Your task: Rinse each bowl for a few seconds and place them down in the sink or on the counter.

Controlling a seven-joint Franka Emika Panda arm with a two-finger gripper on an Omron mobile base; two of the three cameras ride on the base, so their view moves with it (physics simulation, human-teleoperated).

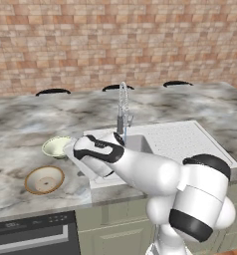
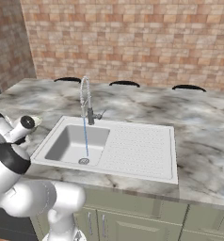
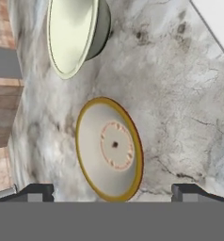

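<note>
Open hand [image 3: 111, 192] (empty) above tan-rimmed bowl [image 3: 109, 148]

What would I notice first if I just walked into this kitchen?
Probably the big white robot arm stretching left across the marble counter, its open gripper above two bowls left of the sink: a tan-rimmed bowl in front and a pale green bowl behind it. Next, the thin stream of water falling from the tall coiled faucet into the basin.

A home kitchen: a veined marble table [image 2: 198, 141] runs under a brick wall [image 2: 132, 37], a white sink [image 2: 132, 150] with chrome faucet [image 2: 85, 101] at twelve o'clock, pale cabinet doors [image 2: 132, 226] beneath, two bowls [image 1: 45, 179] at ten o'clock.
</note>
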